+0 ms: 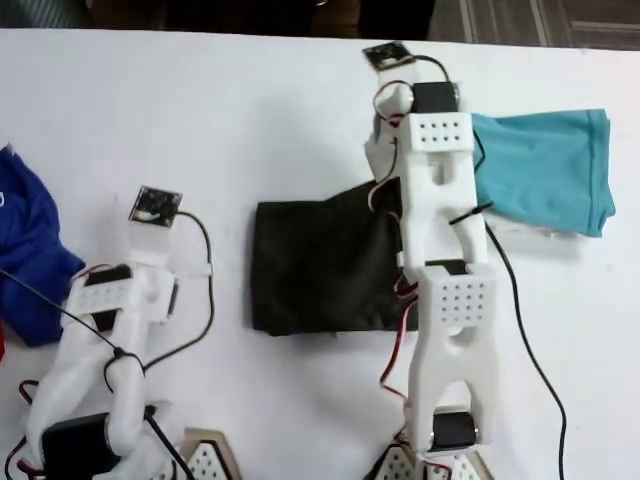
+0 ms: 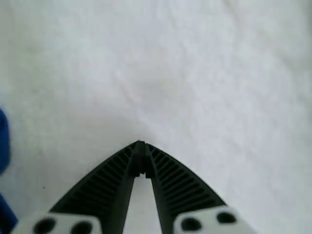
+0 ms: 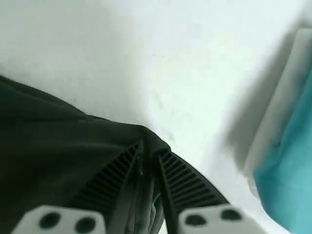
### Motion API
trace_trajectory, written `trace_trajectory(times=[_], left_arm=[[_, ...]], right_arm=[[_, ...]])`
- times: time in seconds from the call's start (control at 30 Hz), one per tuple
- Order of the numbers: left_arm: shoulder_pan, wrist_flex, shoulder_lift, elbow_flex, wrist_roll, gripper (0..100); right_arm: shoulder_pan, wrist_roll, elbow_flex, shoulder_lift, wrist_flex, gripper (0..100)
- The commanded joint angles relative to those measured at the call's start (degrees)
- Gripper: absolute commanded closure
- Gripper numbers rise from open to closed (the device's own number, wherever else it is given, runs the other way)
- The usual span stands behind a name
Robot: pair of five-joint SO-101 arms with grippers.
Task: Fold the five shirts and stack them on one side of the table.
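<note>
A black shirt (image 1: 320,265) lies partly folded at the table's middle. My right gripper (image 3: 147,146) is shut on a raised corner of the black shirt (image 3: 53,146), at its far right edge beside the folded stack. That stack is a teal shirt (image 1: 545,170) lying on a white one (image 1: 520,232), at the right side. In the right wrist view the teal shirt (image 3: 287,170) sits close by. A crumpled blue shirt (image 1: 25,250) lies at the left edge. My left gripper (image 2: 140,148) is shut and holds nothing, over bare table just right of the blue shirt (image 2: 2,141).
The table (image 1: 250,110) is white, with bare room along the far side and between the two arms. Cables (image 1: 205,270) hang off both arms. A dark floor shows beyond the far edge.
</note>
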Motion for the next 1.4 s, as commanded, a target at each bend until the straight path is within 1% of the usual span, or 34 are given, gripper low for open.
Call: trace_trajectory(times=[0.0, 0.2, 0.47, 0.5, 0.57, 0.67, 0.77, 0.87, 0.93, 0.97, 1.03, 1.1, 1.13, 1.2, 1.27, 1.37], left_arm=[[-0.18, -0.97, -1.93, 0.04, -0.26, 97], [-0.18, -0.97, -1.93, 0.04, -0.26, 97], [-0.18, -0.97, -1.93, 0.04, -0.26, 97], [-0.18, -0.97, -1.93, 0.04, -0.26, 97], [-0.18, -0.97, -1.93, 0.04, -0.26, 97], [-0.18, -0.97, -1.93, 0.04, -0.26, 97], [-0.18, -0.97, -1.93, 0.04, -0.26, 97], [-0.53, -0.62, -2.37, -0.48, 1.23, 97], [-0.53, 0.0, -2.2, -1.8, 4.13, 97], [-0.26, 1.23, -2.11, -3.03, 5.36, 97], [-0.09, 4.48, -2.02, -7.34, 7.38, 97], [0.35, 8.26, -1.93, -12.97, 9.49, 97], [0.97, 10.11, -1.85, -15.96, 10.29, 97], [3.25, 13.71, -1.85, -21.93, 11.52, 97], [6.59, 16.44, -1.67, -27.21, 12.31, 97], [11.96, 18.81, 1.41, -33.89, 13.45, 97]], right_arm=[[-1.45, 3.08, -2.55, -0.84, 1.01, 97.8], [0.4, 4.04, -6.07, -0.13, 0.92, 97.8], [3.38, 4.04, -5.89, 2.68, 0.92, 97.6], [3.38, 4.04, -5.89, 3.47, 1.01, 96.9], [3.12, 3.96, -5.98, 4.35, 1.1, 92.5], [3.12, 0.44, -7.3, 3.38, 1.19, 86.7], [2.95, -2.81, -8.88, -0.57, 1.27, 86.5], [2.24, -4.22, -6.42, -7.34, 1.36, 86.5], [1.54, -4.48, -0.79, -13.14, 1.36, 87.6], [1.01, -4.48, 3.25, -16.4, 1.36, 90.2], [-0.48, -4.57, 12.48, -22.9, 1.36, 98.9], [-1.71, -4.57, 22.51, -29.49, 1.19, 97.1], [-2.24, -4.57, 27.43, -32.75, 0.84, 98.2], [-3.03, -4.57, 36.92, -38.73, -1.1, 97.7], [-3.21, -4.57, 46.42, -45.14, -4.35, 97.9], [-2.95, -4.48, 62.68, -55.08, -12.0, 97.9]])
